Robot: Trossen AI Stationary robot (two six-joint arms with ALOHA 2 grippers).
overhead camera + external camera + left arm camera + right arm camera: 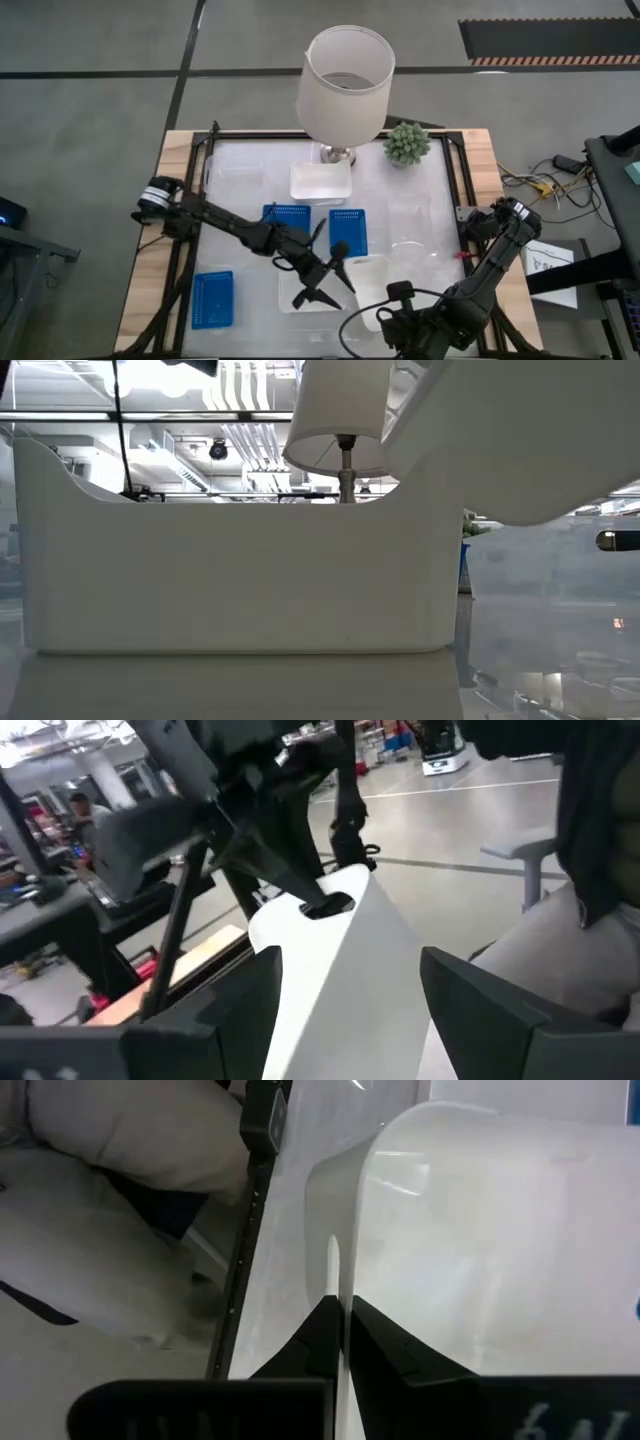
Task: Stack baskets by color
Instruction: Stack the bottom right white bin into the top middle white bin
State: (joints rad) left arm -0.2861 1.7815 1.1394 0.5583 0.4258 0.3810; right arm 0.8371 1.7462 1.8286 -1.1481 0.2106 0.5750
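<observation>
My right gripper (342, 1320) is shut on a white basket (372, 275) and holds it up over the table's near middle. My left gripper (335, 275) is open and points level at that basket. Its two fingers (250, 1010) stand on either side of the basket (340, 960). Under it, a second white basket (230, 560) rests on its bottom on the table. A third white basket (320, 182) sits at the far middle. Two blue baskets (287, 215) (347, 230) lie flat at mid-table, and another blue basket (212, 298) lies at the near left. My right gripper pinches the white basket's side wall at its rim (350, 1285), one finger inside the basket and one outside. The fingers slant down from the table's right near side. The basket is lifted clear and tilted (520, 430). I cannot tell whether my left gripper touches it.
A lamp with a white shade (345, 85) stands at the far middle, with a small green plant (407, 143) to its right. A clear plastic container (420, 228) sits at the right. A person (590, 920) sits at the table's near side.
</observation>
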